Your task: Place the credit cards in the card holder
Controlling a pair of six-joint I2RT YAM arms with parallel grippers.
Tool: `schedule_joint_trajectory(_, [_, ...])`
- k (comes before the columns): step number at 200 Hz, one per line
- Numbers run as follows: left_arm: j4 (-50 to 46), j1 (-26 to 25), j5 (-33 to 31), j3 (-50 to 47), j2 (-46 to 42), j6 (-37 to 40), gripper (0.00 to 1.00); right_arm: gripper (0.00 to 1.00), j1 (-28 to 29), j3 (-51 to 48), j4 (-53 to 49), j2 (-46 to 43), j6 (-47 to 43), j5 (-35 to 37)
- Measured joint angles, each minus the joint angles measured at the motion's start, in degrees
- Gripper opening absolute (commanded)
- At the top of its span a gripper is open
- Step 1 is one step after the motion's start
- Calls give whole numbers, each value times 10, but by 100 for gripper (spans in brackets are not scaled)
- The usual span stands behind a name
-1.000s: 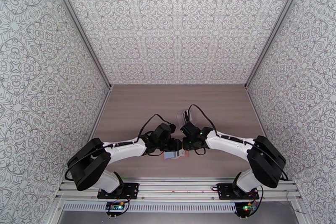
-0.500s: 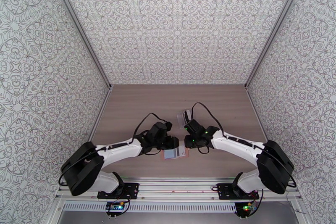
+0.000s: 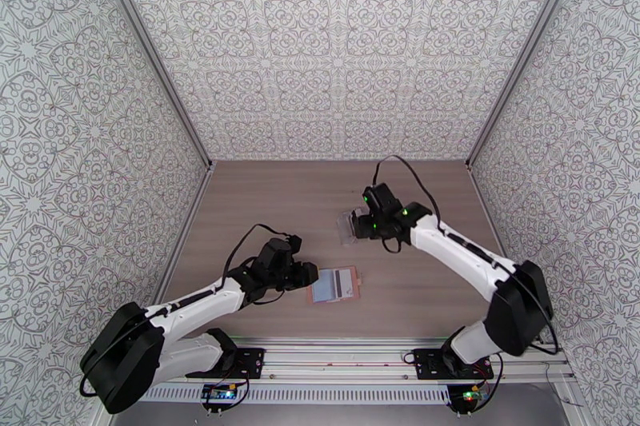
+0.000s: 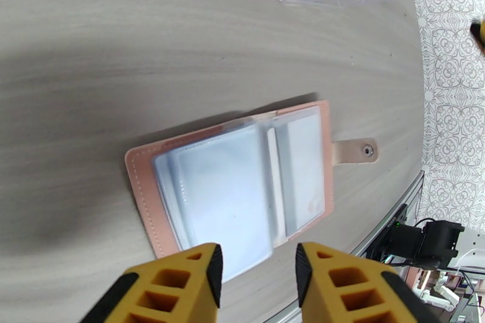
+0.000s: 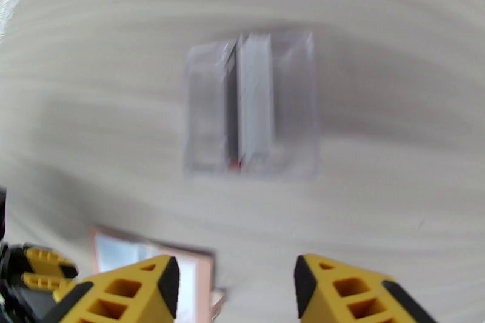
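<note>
My right gripper (image 5: pixel 233 285) stands w/ jaws apart, nothing btwn them. The credit cards (image 5: pixel 254 97) lie straight ahead of its tips, not yet reached, standing on edge inside a clear case (image 5: pixel 297 106). That view is blurred, so I make out a pale card & a dark one beside it w/ a red bit at the near end, no more.

Their long axis runs away from me, in line w/ my reach, thin faces toward my two fingers; so, I judge, closing across would pinch a card w/o turning the wrist. The right arm is far nearer to them.

The card holder (image 4: pixel 242 182) lies open & flat, pockets up, just ahead of my left gripper (image 4: pixel 257 266), whose jaws are also apart & empty; its snap tab (image 4: pixel 356 151) points off to that gripper's right, toward the table (image 3: pixel 264 204) edge close by.

Bare wood all round the case; its side walls stand clear of the cards, so prob. the tight part is slipping one finger btwn cards.
</note>
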Motion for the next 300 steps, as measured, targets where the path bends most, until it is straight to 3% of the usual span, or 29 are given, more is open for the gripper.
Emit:
schedule_joint_trajectory(50, [2, 0, 0, -2, 8, 0, 41, 62, -14, 131, -44, 141, -61, 0])
schedule_joint_trajectory(90, [2, 0, 0, -2, 27, 0, 41, 62, -26, 182, -72, 198, -84, -1])
schedule_joint_trajectory(300, [17, -13, 0, -2, 50, 2, 41, 62, -40, 221, -104, 233, -111, -15])
